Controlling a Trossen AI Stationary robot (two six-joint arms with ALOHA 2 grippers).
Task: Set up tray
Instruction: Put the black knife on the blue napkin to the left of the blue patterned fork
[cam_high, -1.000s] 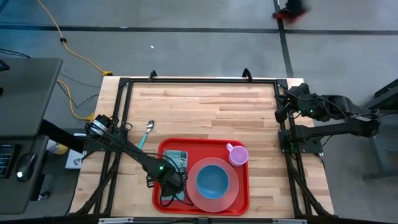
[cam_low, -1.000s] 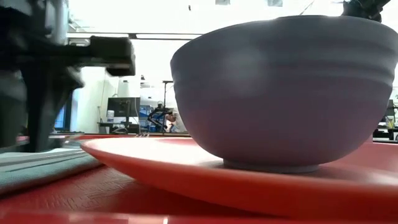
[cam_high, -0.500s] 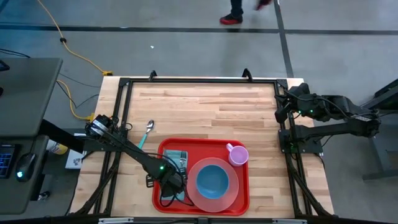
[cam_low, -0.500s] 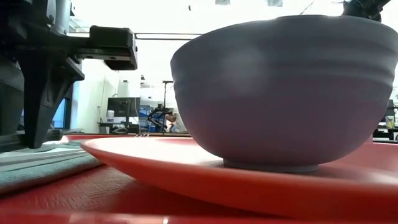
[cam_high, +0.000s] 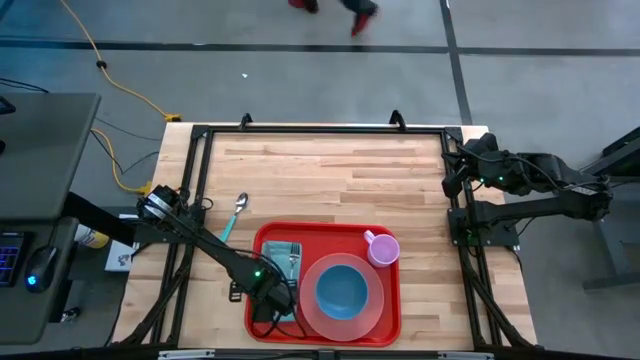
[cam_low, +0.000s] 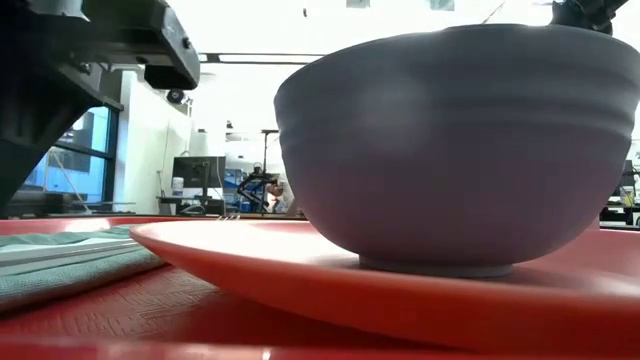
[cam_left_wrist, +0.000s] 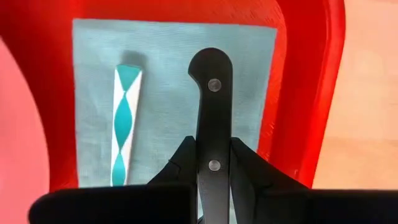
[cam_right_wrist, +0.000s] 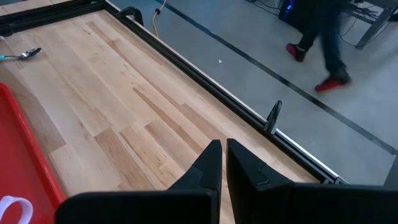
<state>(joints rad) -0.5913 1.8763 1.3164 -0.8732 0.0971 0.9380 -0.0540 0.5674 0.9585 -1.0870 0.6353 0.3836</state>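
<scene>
The red tray (cam_high: 393, 318) sits near the table's near edge. It holds a pink plate (cam_high: 373, 306) with a blue bowl (cam_high: 341, 289), a pink cup (cam_high: 381, 248) and a teal napkin (cam_left_wrist: 161, 74). A teal-and-white utensil handle (cam_left_wrist: 124, 124) lies on the napkin. My left gripper (cam_left_wrist: 211, 146) hangs over the tray's left part (cam_high: 265, 297), shut on a black riveted knife (cam_left_wrist: 211, 87). My right gripper (cam_right_wrist: 222, 146) waits, shut, above the table's right edge (cam_high: 455, 170). My left gripper pinches the knife's black handle (cam_left_wrist: 211, 165) between its two fingers, at the rivet farther from the handle's free end. The fingers point down from above and lie across the handle. The handle lies level over the napkin; whether it still touches the cloth I cannot tell. The blade is hidden under the gripper.
A teal-handled spoon (cam_high: 238, 208) lies on the bare wood left of the tray's far left corner. The far half of the table (cam_high: 330, 170) is open wood. The bowl (cam_low: 450, 140) on the plate (cam_low: 300, 270) fills the low view. A person walks on the floor beyond the far edge.
My left gripper has moved a little toward the table's near edge over the tray's left part, and in the low view it has risen away from the napkin. The person beyond the table has walked toward the left.
</scene>
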